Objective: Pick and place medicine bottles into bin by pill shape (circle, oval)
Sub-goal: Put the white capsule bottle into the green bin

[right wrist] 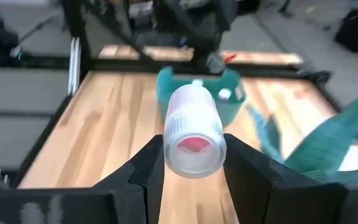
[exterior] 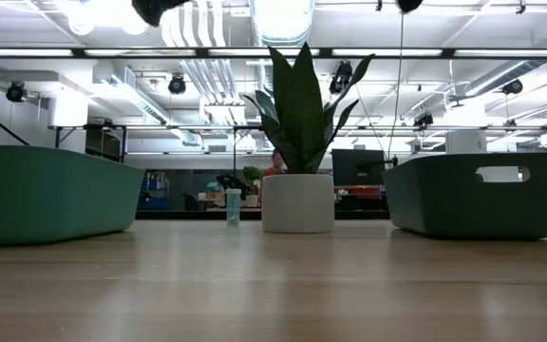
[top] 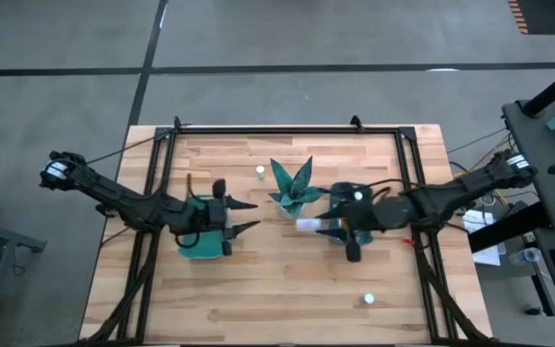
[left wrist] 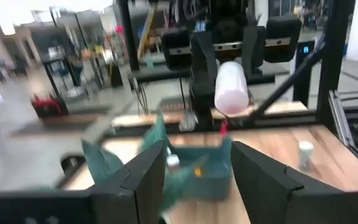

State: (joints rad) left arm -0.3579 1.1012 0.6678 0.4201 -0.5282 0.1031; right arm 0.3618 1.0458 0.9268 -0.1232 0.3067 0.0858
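My right gripper (top: 311,225) is shut on a white medicine bottle (right wrist: 194,134), held in the air over the table's middle, just in front of the teal spiky plant (top: 292,188). The right teal bin (top: 340,193) sits under that arm. My left gripper (top: 251,217) stands open and holds nothing. It hangs over the right rim of the left teal bin (top: 200,249) and faces the held bottle (left wrist: 232,87). Small white bottles lie in the left bin (right wrist: 166,87). Two more bottles stand on the table, one (top: 259,172) far of the plant and one (top: 368,300) near the front edge. My right gripper pinches the bottle's round sides (right wrist: 166,146) between its two fingers (right wrist: 145,168). The fingers come about level from the table's right and lie along the bottle. The bottle lies on its side, clear of the table, and its free end (left wrist: 232,102) sticks out toward my left gripper.
The plant stands in a white pot (exterior: 297,202) between the two bins. A black frame (top: 287,130) runs along the table's far edge and down both sides. There is bare wood in front of the bins, broken only by the near bottle.
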